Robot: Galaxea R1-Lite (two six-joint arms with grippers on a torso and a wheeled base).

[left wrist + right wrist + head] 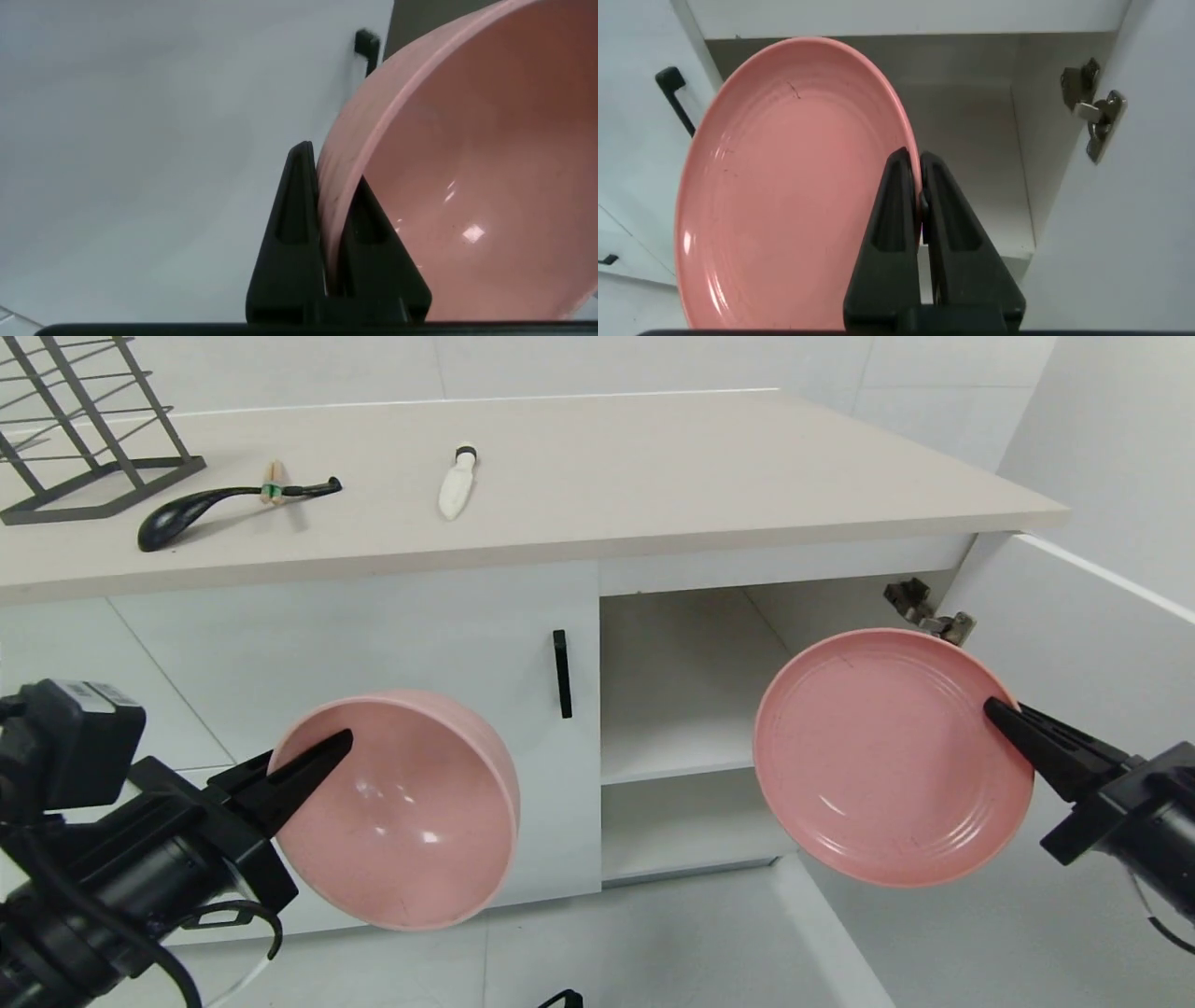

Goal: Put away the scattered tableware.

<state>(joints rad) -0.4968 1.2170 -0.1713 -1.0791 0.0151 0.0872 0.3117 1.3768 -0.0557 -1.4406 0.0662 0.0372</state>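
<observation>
My left gripper (327, 751) is shut on the rim of a pink bowl (411, 812), held on its side in front of the closed cabinet door (373, 644). The left wrist view has the bowl (448, 177) clamped between the two black fingers (297, 215). My right gripper (1004, 714) is shut on the rim of a pink plate (887, 756), held upright before the open cabinet compartment (691, 709). In the right wrist view the plate (794, 187) is pinched at its edge. On the countertop lie a black ladle (201, 509), a small wooden clip (272, 483) and a white spoon (457, 485).
A dark wire rack (79, 420) stands at the counter's back left. The cabinet's right door (1092, 635) hangs open, its hinge (920, 602) exposed. A shelf (681, 761) divides the open compartment. A black handle (561, 674) is on the closed door.
</observation>
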